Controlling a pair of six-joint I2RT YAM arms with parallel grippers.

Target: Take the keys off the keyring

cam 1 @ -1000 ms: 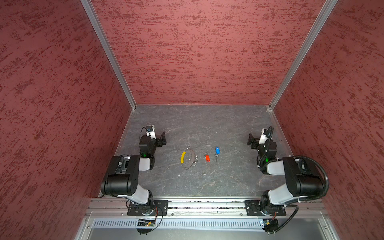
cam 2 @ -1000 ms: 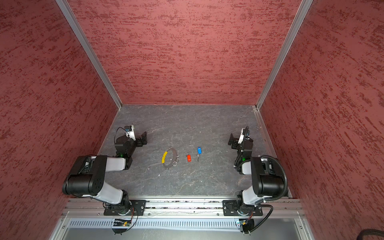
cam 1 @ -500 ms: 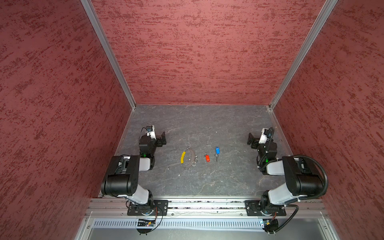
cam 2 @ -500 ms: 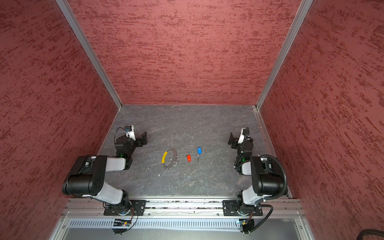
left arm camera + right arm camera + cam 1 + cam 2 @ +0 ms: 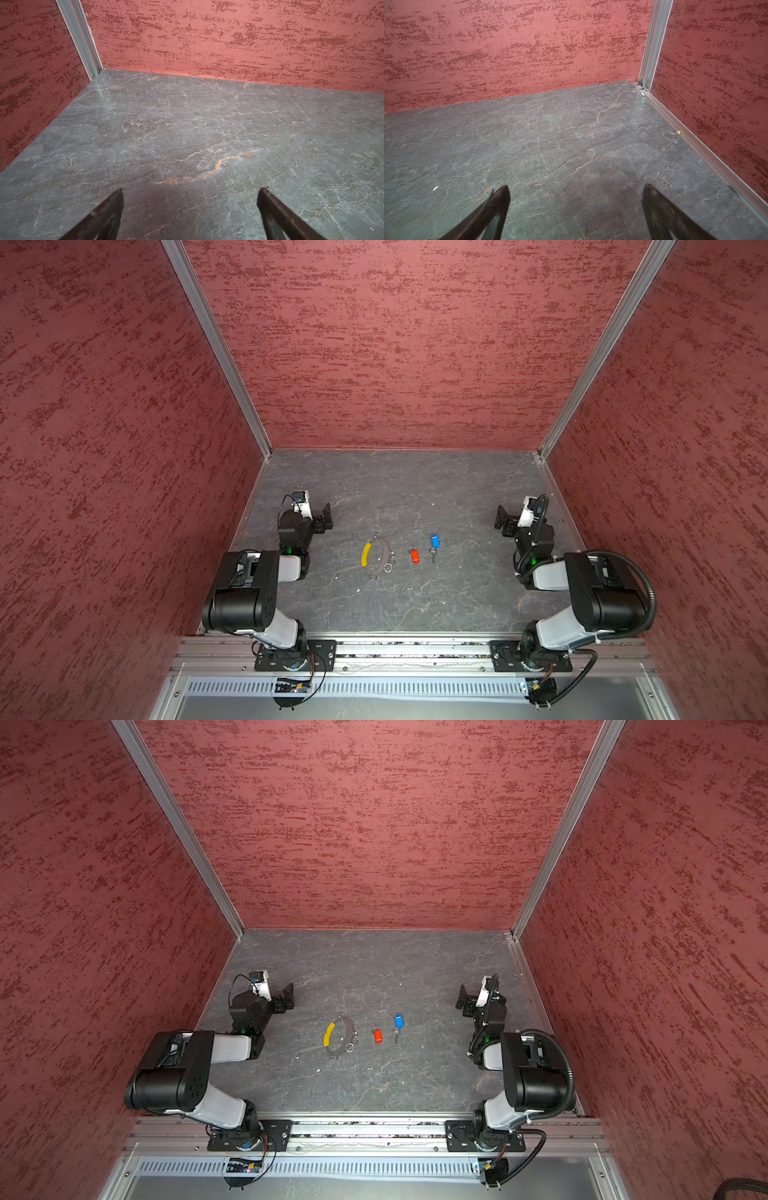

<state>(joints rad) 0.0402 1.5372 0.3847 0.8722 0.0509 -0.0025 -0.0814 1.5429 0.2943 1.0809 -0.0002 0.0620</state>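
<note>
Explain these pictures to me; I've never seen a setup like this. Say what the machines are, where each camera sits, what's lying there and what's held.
These are two robot arms mounted at the near edge of a grey table, inside red walls. Each ends in a two-fingered pincer. The two wide pictures come from two cameras overhead and look nearly alike. The other two come from cameras on the arms' wrists, each looking out between its own fingers at table and wall. In both top views the left pincer and the right pincer sit at the sides, both open and empty. Between them lie a keyring with a yellow sleeve, a red-headed key and a blue-headed key, each apart from the others. Nothing is held.
</note>
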